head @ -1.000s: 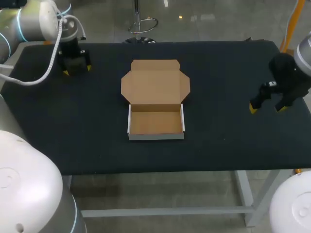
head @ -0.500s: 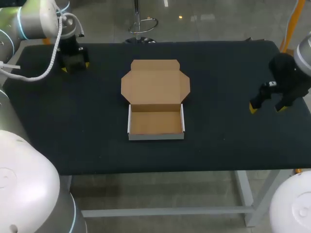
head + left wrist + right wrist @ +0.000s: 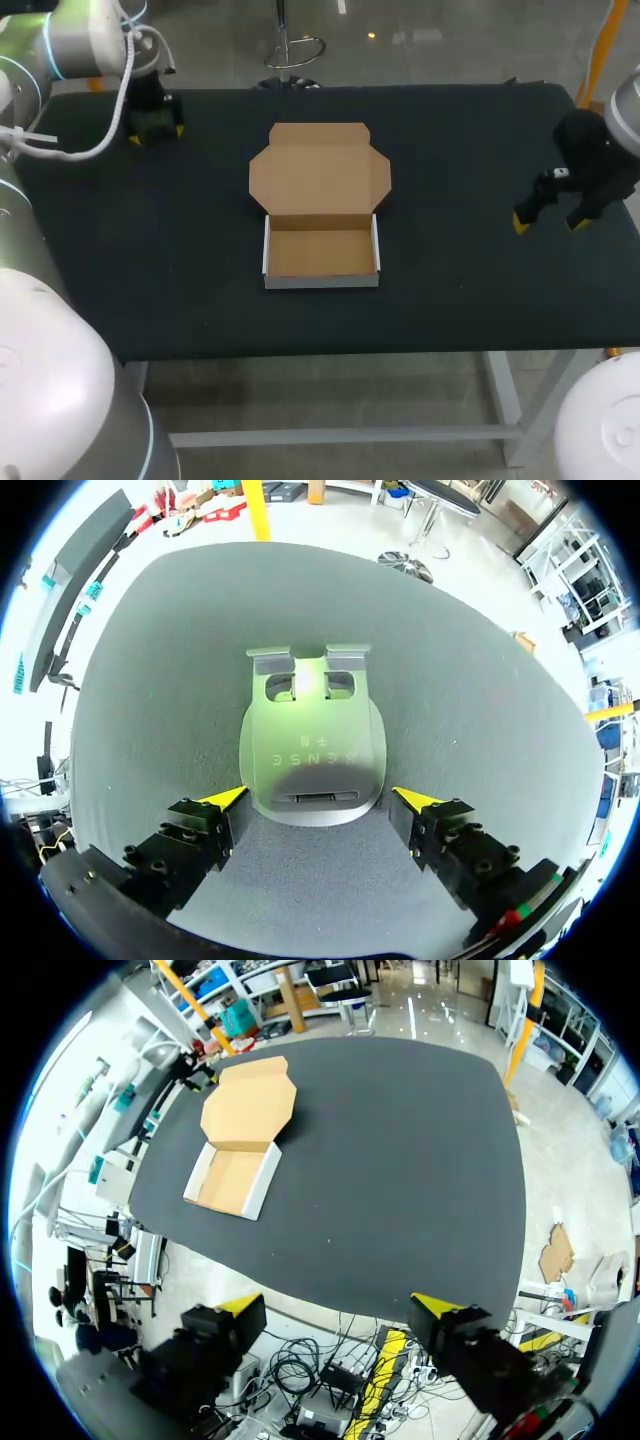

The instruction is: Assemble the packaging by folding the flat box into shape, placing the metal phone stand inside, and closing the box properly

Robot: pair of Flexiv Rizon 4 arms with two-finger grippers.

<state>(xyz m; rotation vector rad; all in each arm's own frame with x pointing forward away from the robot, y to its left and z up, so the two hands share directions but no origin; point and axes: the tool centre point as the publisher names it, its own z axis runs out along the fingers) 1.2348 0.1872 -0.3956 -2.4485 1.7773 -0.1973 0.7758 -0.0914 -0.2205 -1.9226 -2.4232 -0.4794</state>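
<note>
The dark table (image 3: pixel 470 140) carried the box (image 3: pixel 320 205) at its middle, already folded: its tray (image 3: pixel 320 255) stood open and empty on the near side, and the lid (image 3: pixel 320 170) lay flat behind it with its flaps spread. The stand (image 3: pixel 312 735) lay flat on the table's far left corner, well apart from the box and hidden in the head view under the left end effector (image 3: pixel 153 127). In the left wrist view, the left end effector (image 3: pixel 318 798) was poised over the stand's wider end with its fingers spread a little wider than the metal, gripping nothing. The right end effector (image 3: pixel 549 222) hung at the table's right edge, also wide open and empty, with the box far ahead of it in the right wrist view (image 3: pixel 337 1305). The step in hand looked to be picking up the stand. To do it well, the fingers should come straight down, centred on the plate, so both tips meet its side edges together. Smooth metal lying flat could slip or tilt, so the grip should be firm and low, and the lift level, before carrying it to the tray.
</note>
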